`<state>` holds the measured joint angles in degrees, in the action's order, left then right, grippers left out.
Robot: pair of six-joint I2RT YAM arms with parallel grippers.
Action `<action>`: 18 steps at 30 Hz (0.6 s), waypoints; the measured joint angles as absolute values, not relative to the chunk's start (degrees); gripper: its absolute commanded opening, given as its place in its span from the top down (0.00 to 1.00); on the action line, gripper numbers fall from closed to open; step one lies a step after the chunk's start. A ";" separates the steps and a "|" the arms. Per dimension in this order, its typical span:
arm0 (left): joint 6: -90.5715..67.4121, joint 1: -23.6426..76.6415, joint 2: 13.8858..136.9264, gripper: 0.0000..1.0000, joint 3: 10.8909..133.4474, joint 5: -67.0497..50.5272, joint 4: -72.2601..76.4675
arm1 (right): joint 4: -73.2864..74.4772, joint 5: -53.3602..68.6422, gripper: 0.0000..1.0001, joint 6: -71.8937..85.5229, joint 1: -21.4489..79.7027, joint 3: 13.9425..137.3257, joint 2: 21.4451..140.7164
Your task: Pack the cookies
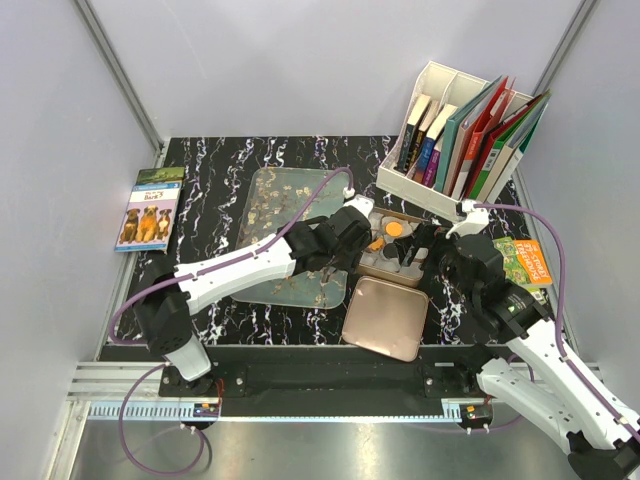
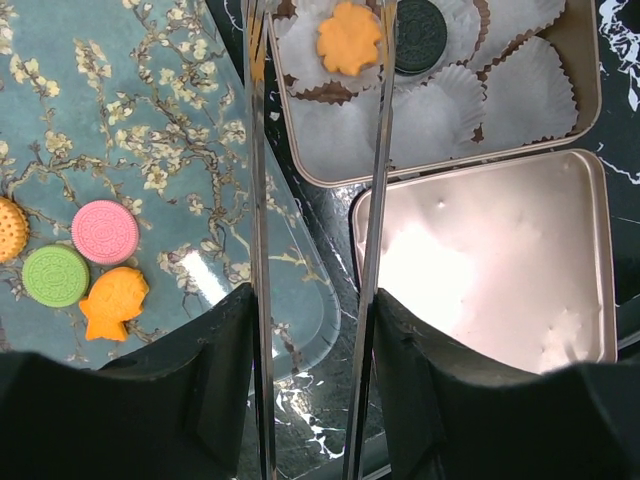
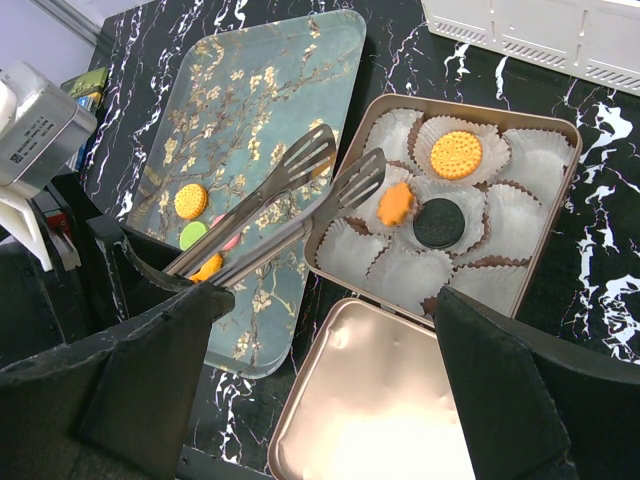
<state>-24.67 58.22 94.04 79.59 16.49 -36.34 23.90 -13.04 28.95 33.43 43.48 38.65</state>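
My left gripper (image 2: 312, 330) is shut on metal tongs (image 2: 258, 200), whose two blades stand apart. Their tips flank an orange flower cookie (image 2: 348, 38) that lies in a white paper cup in the open tin (image 2: 585, 90). A black cookie (image 2: 418, 36) sits next to it, and a round orange cookie (image 3: 456, 155) fills another cup. On the blossom tray (image 2: 150, 150) lie pink (image 2: 105, 231), green (image 2: 55, 275) and orange (image 2: 113, 303) cookies. My right gripper (image 3: 320, 380) hangs open and empty near the tin's right edge.
The lid (image 1: 385, 317) lies upside down near the table's front edge, touching the tin (image 1: 372, 262). A white rack of books (image 1: 460, 130) stands at the back right. A dog book (image 1: 150, 208) lies at the left and a green-orange book (image 1: 525, 262) at the right.
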 measured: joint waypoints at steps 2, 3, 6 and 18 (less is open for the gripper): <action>-24.69 58.22 94.04 0.51 79.59 17.06 -36.36 | 23.88 -13.04 0.00 28.95 33.43 43.48 38.65; -24.67 58.22 93.97 0.51 79.59 17.41 -36.40 | 23.90 -13.04 0.00 28.95 33.43 43.48 38.65; -24.64 58.13 92.84 0.52 79.35 19.53 -37.28 | 23.90 -13.04 0.00 28.95 33.43 43.48 38.65; -27.29 46.00 68.75 0.54 64.34 25.61 -41.95 | 23.86 -12.93 0.00 28.97 33.43 43.48 38.70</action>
<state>-27.29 46.00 68.75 64.34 25.61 -41.95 23.86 -12.93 28.97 33.43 43.48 38.70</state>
